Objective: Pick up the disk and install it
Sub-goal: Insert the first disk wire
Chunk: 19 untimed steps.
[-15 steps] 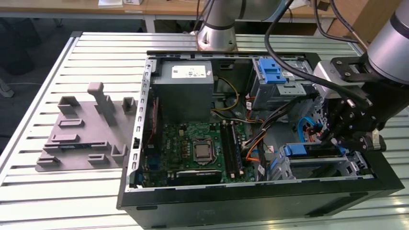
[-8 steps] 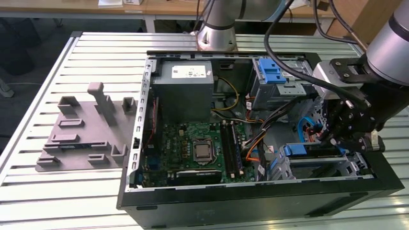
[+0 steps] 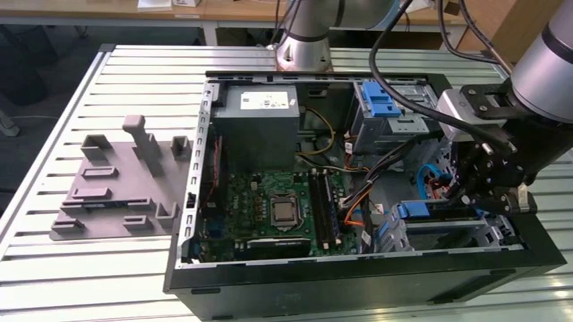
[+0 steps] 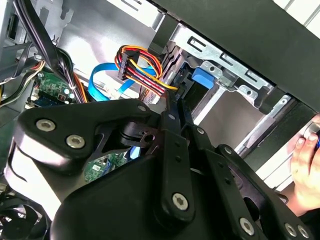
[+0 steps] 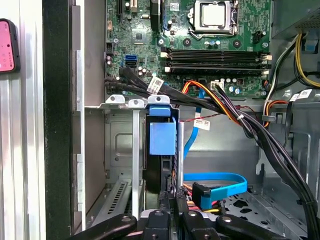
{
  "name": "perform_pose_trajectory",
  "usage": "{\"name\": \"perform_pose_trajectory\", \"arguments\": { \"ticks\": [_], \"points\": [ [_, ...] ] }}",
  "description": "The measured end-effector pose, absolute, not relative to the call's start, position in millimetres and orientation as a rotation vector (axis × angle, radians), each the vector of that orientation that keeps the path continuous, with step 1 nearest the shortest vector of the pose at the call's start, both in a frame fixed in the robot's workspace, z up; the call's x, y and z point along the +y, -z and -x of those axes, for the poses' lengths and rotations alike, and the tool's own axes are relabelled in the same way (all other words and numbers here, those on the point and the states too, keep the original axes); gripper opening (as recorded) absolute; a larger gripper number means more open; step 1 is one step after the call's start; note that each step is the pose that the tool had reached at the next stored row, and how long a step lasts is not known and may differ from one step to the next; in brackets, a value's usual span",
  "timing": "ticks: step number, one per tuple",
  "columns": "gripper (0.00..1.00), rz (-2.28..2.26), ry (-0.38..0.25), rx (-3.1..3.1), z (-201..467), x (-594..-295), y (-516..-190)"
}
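The black articulated gripper (image 4: pixel 172 107) sits closest to the lens in both wrist views, its linkages drawn together so that the fingers (image 4: pixel 171 102) are nearly shut and hold something thin. It hangs inside the open black steel computer case (image 3: pixel 358 285) resting on the slatted metal tabletop (image 3: pixel 107 268), just above the grey sheet-metal drive cage (image 5: pixel 117 150). The disk (image 5: pixel 161 172), a flat silver drive with blue plastic rails, stands on edge in that cage, its blue pull tab (image 5: pixel 162 137) facing outward. Judged from this position, the disk is seated in its bay; the loose blue flat data cable (image 5: pixel 215 182) and multicoloured power lead (image 4: pixel 142 72) beside it appear unconnected.
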<state>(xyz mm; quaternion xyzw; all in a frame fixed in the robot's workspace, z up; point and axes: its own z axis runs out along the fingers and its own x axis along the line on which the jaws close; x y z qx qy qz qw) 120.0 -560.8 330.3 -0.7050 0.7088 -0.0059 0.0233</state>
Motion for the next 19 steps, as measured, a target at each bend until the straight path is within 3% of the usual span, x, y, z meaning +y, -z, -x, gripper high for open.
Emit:
{"name": "perform_pose_trajectory", "arguments": {
  "ticks": [4,5,13,16,19],
  "points": [
    [0.18,2.182,0.018,2.194,-120,-561,-330],
    [0.24,2.182,0.018,2.194,-120,-561,-330],
    [0.24,2.183,0.016,2.195,-120,-561,-344],
    [0.11,2.184,0.014,2.196,-120,-561,-344],
    [0.11,2.184,0.014,2.196,-120,-561,-344]
  ]
}}
